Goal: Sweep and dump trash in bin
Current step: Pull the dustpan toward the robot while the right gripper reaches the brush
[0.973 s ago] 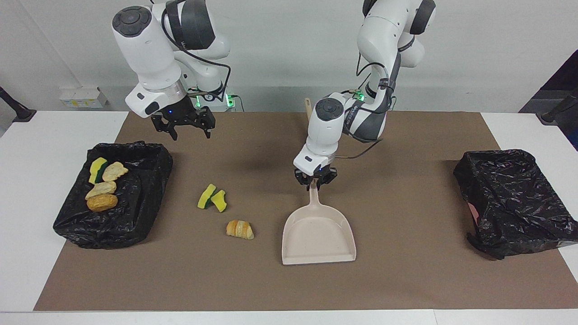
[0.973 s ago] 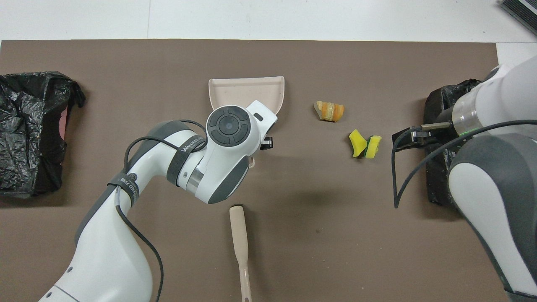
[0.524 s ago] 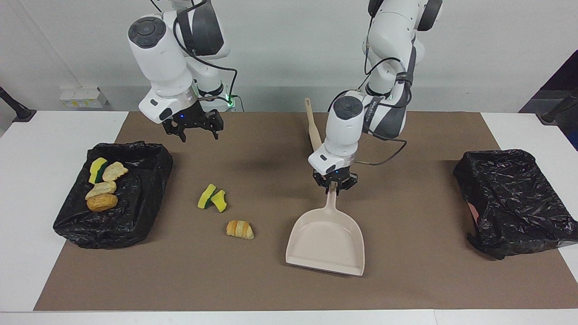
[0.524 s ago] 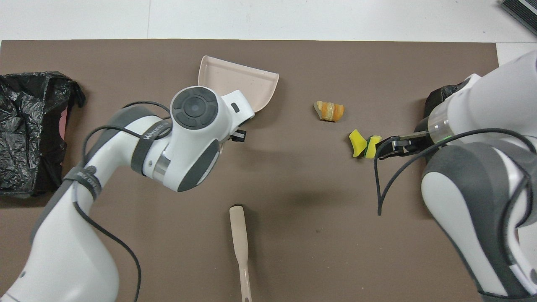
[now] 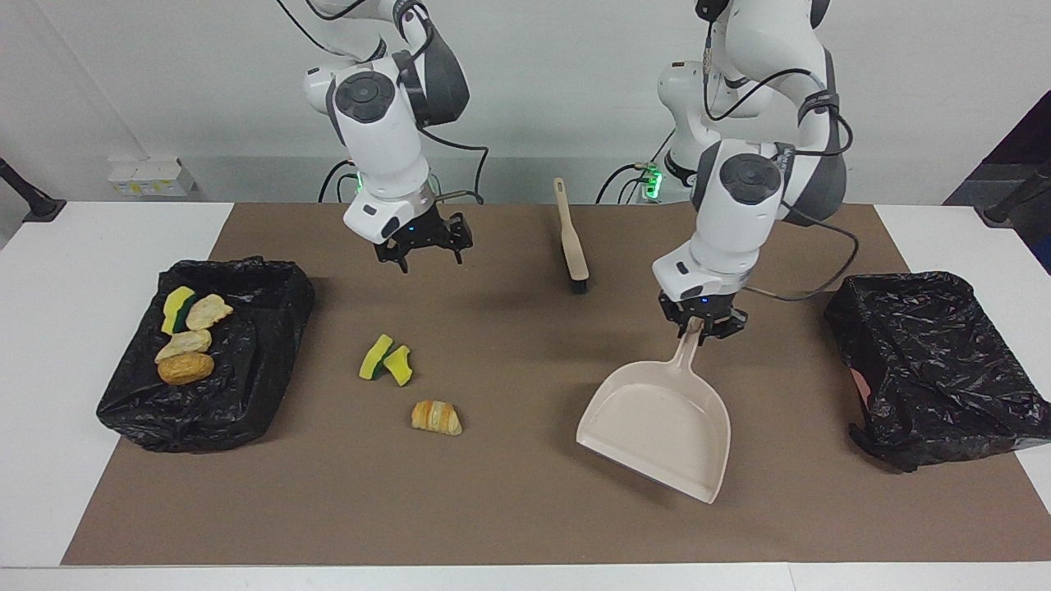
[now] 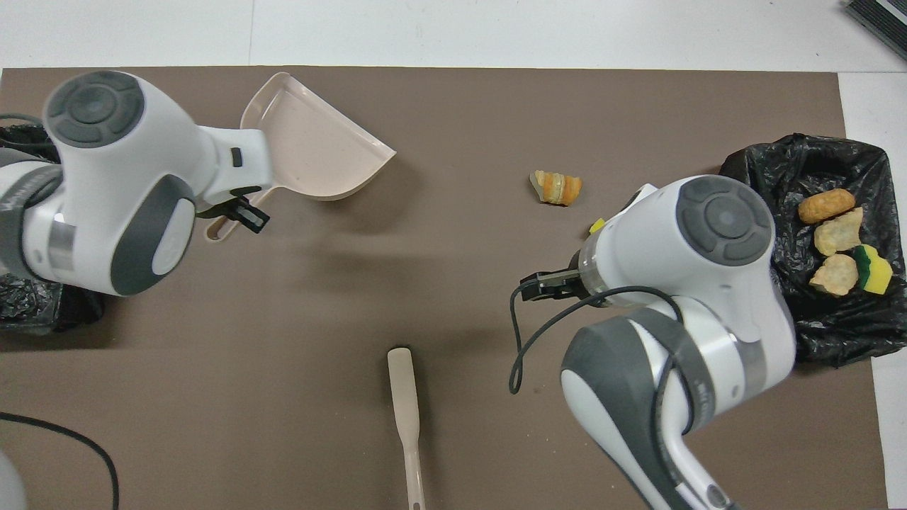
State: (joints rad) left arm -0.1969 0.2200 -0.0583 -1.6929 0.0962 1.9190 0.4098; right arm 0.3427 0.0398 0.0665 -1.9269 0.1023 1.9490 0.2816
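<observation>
Facing view: brown mat (image 5: 509,509) is covering the white counter (image 5: 49,345). My left end effector (image 5: 703,325) is gripping the dustpan (image 5: 661,431) by its handle, pan tilted. My right end effector (image 5: 421,244), fingers apart, is hanging over bare mat. Sponge wedges (image 5: 386,359) and croissant (image 5: 436,417) are lying on the mat; other scraps are sitting in the bin (image 5: 246,361).

Overhead view: brush (image 6: 405,418) is lying nearest me; croissant (image 6: 557,188) is lying farther out.

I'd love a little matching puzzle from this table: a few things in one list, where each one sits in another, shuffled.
Things:
1. beige plastic dustpan
2. golden-brown bun
3. striped croissant
4. beige brush

Places:
A. lying loose on the brown mat, nearer to the robots than the dustpan
B. in the black-lined bin
C. held by its handle in the left gripper
D. loose on the mat beside the sponge wedges

Pairs: 1-C, 2-B, 3-D, 4-A
</observation>
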